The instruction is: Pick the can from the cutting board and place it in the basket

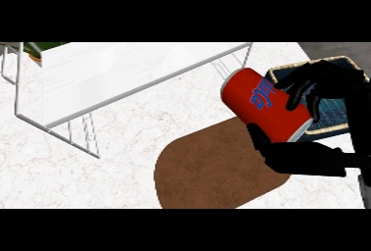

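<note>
One counter (87, 166), marbled white. One white wire rack (109, 78) upper left. One brown cutting board (210, 171) at centre. One dark woven basket (333, 110) at the right edge. One red can (257, 105), tilted, lifted off the board, between board and basket. One right hand (311, 157): fingers (304, 86) over the top, thumb below, curled round the can.

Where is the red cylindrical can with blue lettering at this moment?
In the head view, the red can is right of centre, tilted in the black right hand, above the brown cutting board and beside the dark woven basket.
</note>
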Controlling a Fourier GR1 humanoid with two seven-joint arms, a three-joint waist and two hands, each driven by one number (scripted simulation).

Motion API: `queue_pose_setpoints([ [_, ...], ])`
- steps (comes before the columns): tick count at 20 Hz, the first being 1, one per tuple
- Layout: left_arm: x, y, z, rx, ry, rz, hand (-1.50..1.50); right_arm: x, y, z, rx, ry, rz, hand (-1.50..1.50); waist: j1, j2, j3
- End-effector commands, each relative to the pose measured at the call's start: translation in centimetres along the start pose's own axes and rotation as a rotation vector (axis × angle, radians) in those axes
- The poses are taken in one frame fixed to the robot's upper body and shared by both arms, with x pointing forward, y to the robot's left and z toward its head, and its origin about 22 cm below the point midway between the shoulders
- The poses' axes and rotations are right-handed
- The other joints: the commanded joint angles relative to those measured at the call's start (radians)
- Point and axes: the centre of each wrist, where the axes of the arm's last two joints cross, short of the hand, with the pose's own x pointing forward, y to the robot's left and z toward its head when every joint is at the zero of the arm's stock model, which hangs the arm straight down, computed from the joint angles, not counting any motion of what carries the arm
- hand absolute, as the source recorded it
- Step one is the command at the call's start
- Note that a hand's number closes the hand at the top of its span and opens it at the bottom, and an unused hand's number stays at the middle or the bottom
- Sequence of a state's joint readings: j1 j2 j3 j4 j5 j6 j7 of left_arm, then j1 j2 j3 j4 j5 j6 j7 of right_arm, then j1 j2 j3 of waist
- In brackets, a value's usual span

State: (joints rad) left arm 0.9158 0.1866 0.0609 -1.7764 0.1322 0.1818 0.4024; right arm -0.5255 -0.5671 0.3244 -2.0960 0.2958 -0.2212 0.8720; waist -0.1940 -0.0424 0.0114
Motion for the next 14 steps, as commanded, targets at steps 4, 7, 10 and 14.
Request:
queue_pose_setpoints([
  [4, 7.7, -4.4, -1.0, -0.249, -0.388, -0.048, 0.0, 1.1, -5.4, -0.9, -0.143, 0.088, -0.011, 1.5, 0.008, 0.014, -0.017],
  [7, 8.1, -4.6, -1.3, -0.242, -0.394, -0.05, 0.0, 1.2, -7.3, -1.2, -0.164, 0.118, 0.016, 1.5, 0.013, 0.019, -0.016],
  [10, 8.8, -4.9, -1.8, -0.266, -0.408, -0.078, 0.0, 1.0, -8.8, -2.1, -0.19, 0.15, 0.028, 1.5, 0.032, 0.03, -0.016],
  [14, 8.4, -5.5, -1.8, -0.287, -0.412, -0.061, 0.0, 0.3, -11.3, -2.7, -0.213, 0.179, 0.079, 1.5, 0.051, 0.03, -0.014],
])
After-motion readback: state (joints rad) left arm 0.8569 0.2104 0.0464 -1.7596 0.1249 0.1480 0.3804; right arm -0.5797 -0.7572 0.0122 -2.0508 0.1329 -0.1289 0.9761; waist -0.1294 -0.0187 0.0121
